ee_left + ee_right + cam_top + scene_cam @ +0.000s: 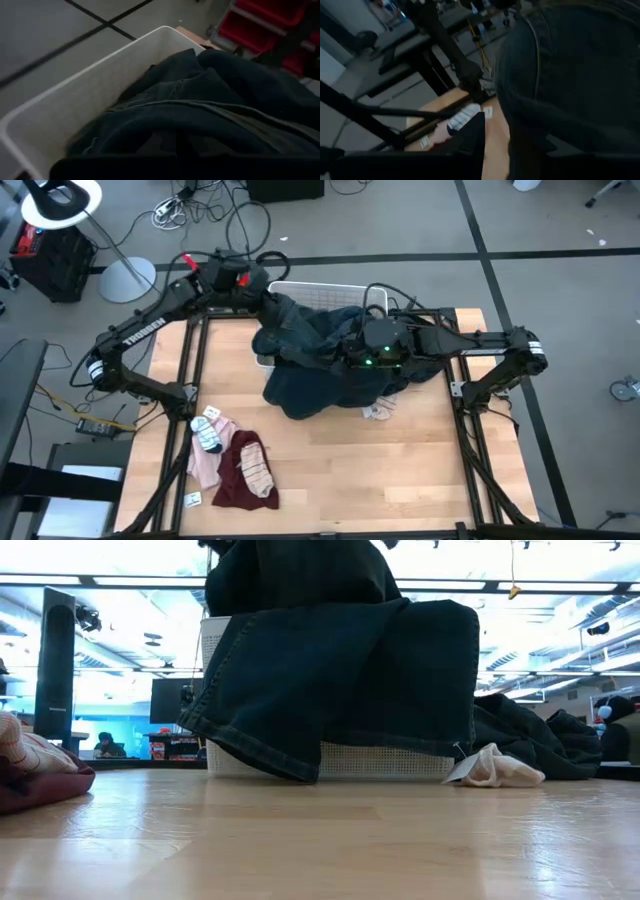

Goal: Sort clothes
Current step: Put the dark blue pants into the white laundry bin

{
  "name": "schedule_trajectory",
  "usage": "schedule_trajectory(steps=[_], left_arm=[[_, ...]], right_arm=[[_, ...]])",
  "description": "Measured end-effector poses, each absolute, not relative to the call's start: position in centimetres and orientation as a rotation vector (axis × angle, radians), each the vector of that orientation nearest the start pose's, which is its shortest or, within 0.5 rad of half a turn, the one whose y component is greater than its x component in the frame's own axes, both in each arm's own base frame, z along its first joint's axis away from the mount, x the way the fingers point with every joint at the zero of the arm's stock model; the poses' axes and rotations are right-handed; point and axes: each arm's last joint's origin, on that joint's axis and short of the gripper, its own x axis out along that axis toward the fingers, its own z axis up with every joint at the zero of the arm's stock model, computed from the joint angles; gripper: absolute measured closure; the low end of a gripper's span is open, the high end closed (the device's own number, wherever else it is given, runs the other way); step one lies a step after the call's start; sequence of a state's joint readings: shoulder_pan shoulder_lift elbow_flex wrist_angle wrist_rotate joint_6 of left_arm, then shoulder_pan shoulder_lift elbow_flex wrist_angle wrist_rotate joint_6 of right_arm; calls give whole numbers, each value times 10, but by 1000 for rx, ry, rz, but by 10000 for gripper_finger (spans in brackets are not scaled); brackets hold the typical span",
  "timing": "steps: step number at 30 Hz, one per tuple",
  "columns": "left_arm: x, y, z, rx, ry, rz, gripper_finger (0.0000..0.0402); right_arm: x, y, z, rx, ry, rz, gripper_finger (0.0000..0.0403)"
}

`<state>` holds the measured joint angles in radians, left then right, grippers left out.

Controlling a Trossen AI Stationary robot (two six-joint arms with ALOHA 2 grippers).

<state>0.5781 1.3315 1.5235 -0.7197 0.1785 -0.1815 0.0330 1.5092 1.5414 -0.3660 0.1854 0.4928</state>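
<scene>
The dark teal garment [320, 370] is being drawn from the bin [300, 288] by both grippers, the left shut, the right's jaw state untellable; next, it must be lifted clear.

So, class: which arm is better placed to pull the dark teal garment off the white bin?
Right, probably: the right gripper sits on the dark teal garment; the left gripper is at the white bin.
</scene>
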Motion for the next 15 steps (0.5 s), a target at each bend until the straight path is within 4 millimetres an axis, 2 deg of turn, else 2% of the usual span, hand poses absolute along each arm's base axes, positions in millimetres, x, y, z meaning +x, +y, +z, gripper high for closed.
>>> schedule_trajectory(steps=[7, 11, 15], left_arm=[[222, 138, 429, -300, 494, 335, 401], [219, 136, 425, -329, 533, 233, 401], [203, 136, 424, -342, 597, 262, 401]], right_arm=[[366, -11, 382, 474, 276, -282, 328], [370, -28, 375, 510, 261, -408, 350], [368, -46, 372, 554, 263, -478, 385]])
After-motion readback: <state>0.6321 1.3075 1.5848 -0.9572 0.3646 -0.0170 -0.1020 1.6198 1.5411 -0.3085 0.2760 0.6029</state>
